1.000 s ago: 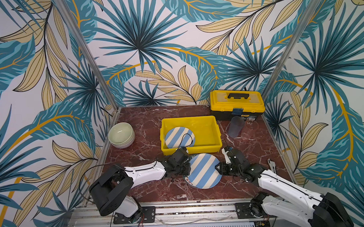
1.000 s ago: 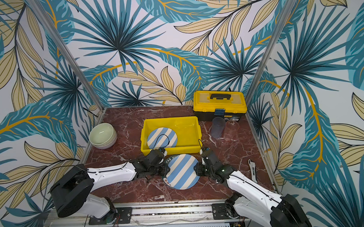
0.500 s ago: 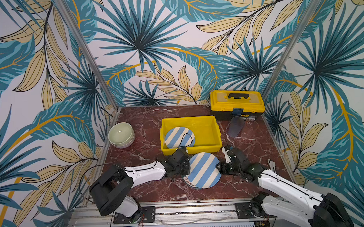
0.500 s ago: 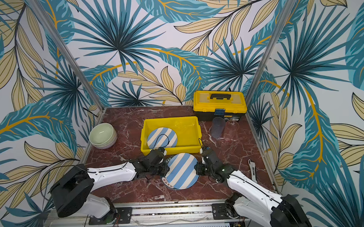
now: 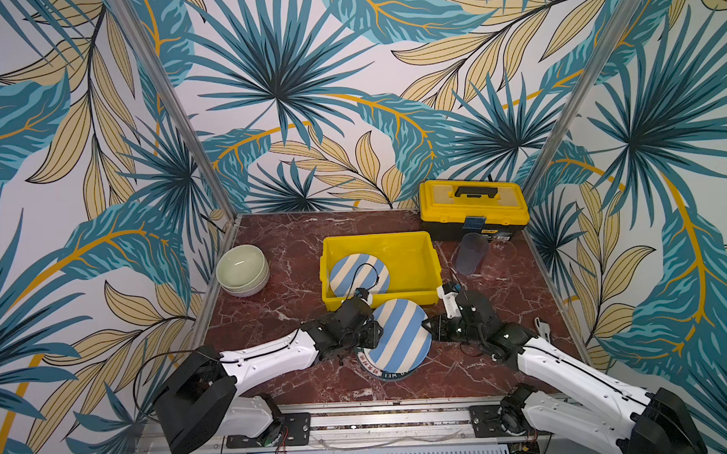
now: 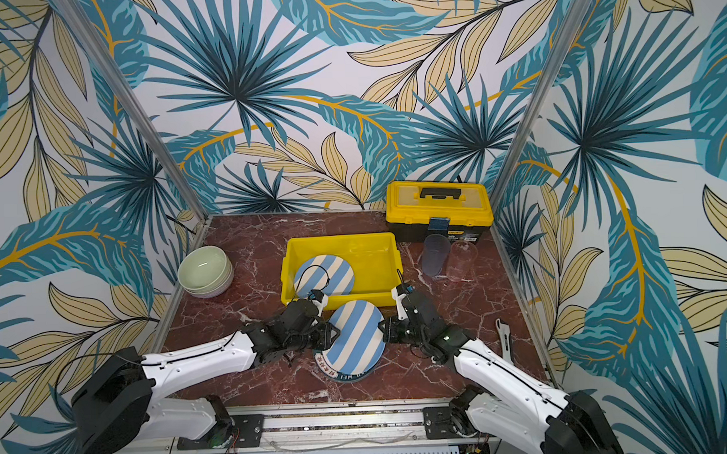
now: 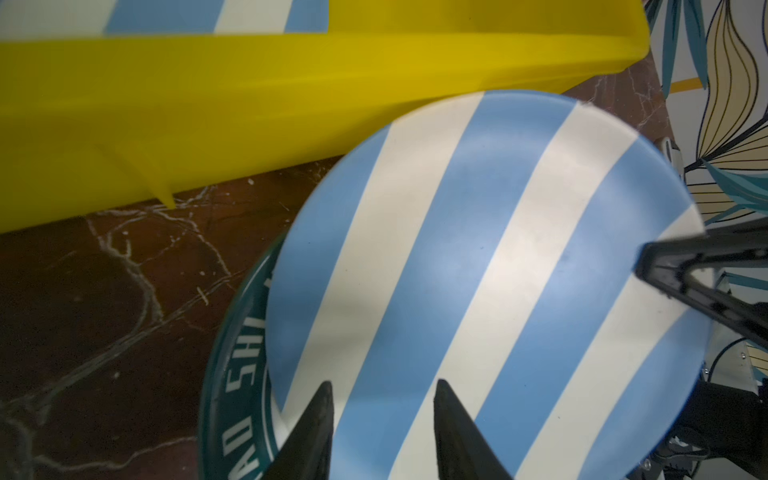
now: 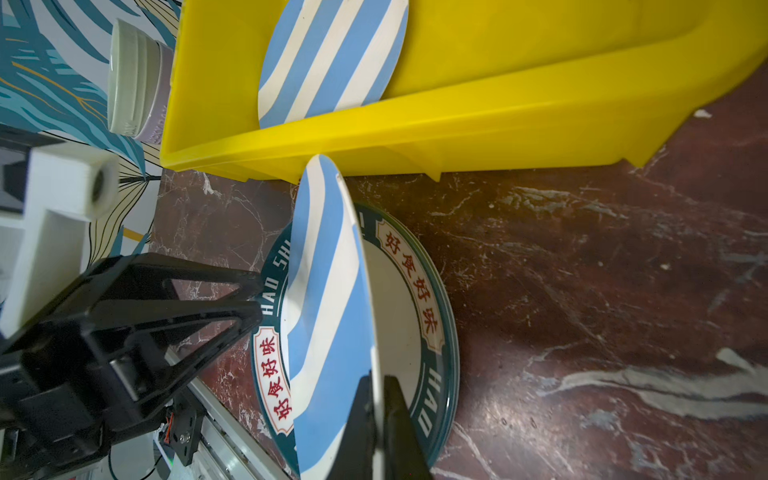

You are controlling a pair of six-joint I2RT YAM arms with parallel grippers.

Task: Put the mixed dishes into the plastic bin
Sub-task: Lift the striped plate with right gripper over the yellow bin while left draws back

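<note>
Blue-striped plates (image 5: 401,339) two, tumblers (image 5: 471,253) two, bin (image 5: 415,263) one.

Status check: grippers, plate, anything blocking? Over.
Right gripper shut on striped plate; left gripper open at its opposite edge. Plate tilted over lettered plate, outside yellow bin. Bin's near wall directly ahead.

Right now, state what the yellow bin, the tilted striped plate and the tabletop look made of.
The yellow bin: moulded plastic, glossy, judging by its even colour, rolled rim and moulded ribs.
The striped plate: probably melamine or glazed ceramic, satin, with a thin rigid rim and a soft sheen.
The tabletop: red-brown marble look with white veins, polished; it may be printed laminate.
</note>
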